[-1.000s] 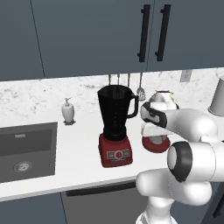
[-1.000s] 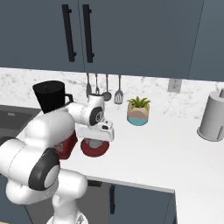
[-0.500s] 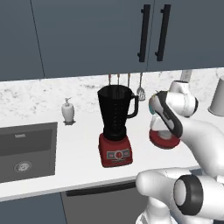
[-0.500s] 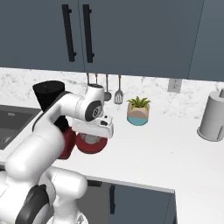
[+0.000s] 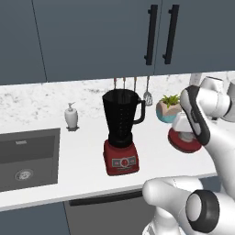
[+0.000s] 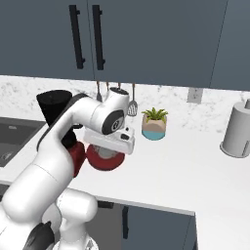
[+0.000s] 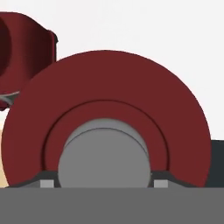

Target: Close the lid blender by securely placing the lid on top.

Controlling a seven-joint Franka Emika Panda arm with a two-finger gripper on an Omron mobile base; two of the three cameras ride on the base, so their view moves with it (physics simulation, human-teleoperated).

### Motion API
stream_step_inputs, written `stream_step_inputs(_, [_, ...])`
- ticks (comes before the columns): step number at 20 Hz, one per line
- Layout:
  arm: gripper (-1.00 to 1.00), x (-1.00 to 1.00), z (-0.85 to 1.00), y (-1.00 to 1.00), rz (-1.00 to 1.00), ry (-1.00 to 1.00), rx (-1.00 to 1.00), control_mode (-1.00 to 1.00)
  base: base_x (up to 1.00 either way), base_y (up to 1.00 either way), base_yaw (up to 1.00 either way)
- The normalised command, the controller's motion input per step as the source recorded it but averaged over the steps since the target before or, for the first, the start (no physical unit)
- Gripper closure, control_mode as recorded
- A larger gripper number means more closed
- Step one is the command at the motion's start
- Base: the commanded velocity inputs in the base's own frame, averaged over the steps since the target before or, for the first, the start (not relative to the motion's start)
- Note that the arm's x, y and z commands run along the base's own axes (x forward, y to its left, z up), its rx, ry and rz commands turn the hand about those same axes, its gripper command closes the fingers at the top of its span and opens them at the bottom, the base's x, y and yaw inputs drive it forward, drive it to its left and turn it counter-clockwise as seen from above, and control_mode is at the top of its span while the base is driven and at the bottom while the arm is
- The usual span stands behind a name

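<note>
The red lid [image 7: 109, 83] sits right under the hand, and its grey knob [image 7: 104, 157] is pinched between the two fingertips of my gripper [image 7: 104, 183], which is shut on it. From the left base the lid [image 5: 183, 142] shows below the white hand of the gripper [image 5: 185, 132], right of the blender [image 5: 121, 133]. The blender's black jar stands open-topped on its red base [image 5: 121, 161]. From the right base the lid [image 6: 104, 158] hangs under the gripper [image 6: 108, 146], beside the blender base [image 6: 75, 156], which the arm partly hides.
A white soap dispenser [image 5: 70, 116] stands left of the blender, with a sink [image 5: 27, 158] further left. A potted plant [image 6: 155, 124] and hanging utensils [image 6: 132, 105] are behind the lid. A grey canister [image 6: 238, 131] stands far right.
The arm has swung and straightened, and the hand with the lid has shifted a little away from the blender and slightly up. The blender has not moved.
</note>
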Motion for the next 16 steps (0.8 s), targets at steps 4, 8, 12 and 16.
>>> stream_step_inputs(4, [1.00,-0.31,0.70,-0.06,0.00,-0.11,0.08,-1.00,0.00,0.00,0.00])
stream_step_inputs(8, [1.00,-0.29,0.75,0.00,0.00,-0.13,0.03,-1.00,0.00,0.00,0.00])
stream_step_inputs(12, [1.00,-0.17,0.76,0.12,0.01,-0.09,0.00,-1.00,0.00,0.00,0.00])
stream_step_inputs(16, [1.00,-0.10,0.64,0.38,0.01,-0.09,0.00,-1.00,0.00,0.00,0.00])
